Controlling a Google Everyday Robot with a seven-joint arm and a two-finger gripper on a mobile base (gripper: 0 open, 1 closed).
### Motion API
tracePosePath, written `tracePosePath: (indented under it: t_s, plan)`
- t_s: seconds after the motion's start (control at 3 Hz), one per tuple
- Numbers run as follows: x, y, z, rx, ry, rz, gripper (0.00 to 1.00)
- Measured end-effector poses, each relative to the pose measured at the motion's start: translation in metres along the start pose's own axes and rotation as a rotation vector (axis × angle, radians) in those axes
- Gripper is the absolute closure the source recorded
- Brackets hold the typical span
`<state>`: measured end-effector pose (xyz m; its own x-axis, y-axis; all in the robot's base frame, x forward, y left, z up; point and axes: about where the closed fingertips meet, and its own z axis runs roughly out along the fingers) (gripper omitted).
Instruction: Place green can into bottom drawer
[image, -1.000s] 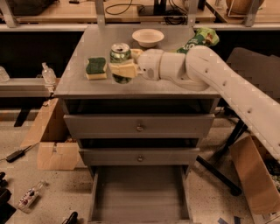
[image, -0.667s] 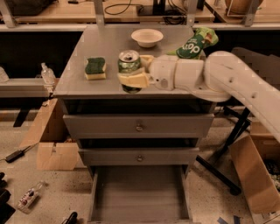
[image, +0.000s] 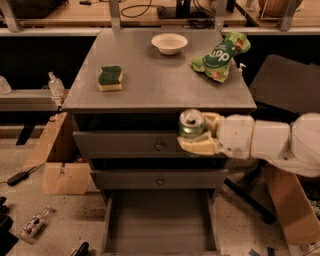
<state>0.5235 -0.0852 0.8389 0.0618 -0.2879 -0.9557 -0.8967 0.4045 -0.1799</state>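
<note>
The green can (image: 191, 125) with its silver top is held upright in my gripper (image: 198, 133), whose cream fingers (image: 199, 146) are shut around it. The white arm reaches in from the right. The can hangs in front of the cabinet's top drawer, off the front edge of the cabinet top and above the bottom drawer (image: 160, 220). The bottom drawer is pulled open, a wide grey tray with a plain floor and nothing in it.
On the cabinet top (image: 160, 80) are a green-and-yellow sponge (image: 110, 78), a white bowl (image: 169, 43) and a green chip bag (image: 220, 56). Two upper drawers with knobs (image: 159, 146) are shut. Cardboard boxes (image: 65, 170) stand on the floor left and right.
The gripper has carried the green can off the cabinet top, forward and to the right, and down in front of the top drawer.
</note>
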Motion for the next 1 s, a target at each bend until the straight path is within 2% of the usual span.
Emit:
tracePosePath:
  t_s: [0.33,0.67,1.0]
  plan:
    - [0.069,-0.002,-0.018,-0.007,0.005,0.065,1.00]
    - [0.069,-0.002,-0.018,-0.007,0.005,0.065,1.00]
    - [0.136,0.017,0.011,-0.037,-0.025,0.120,1.00]
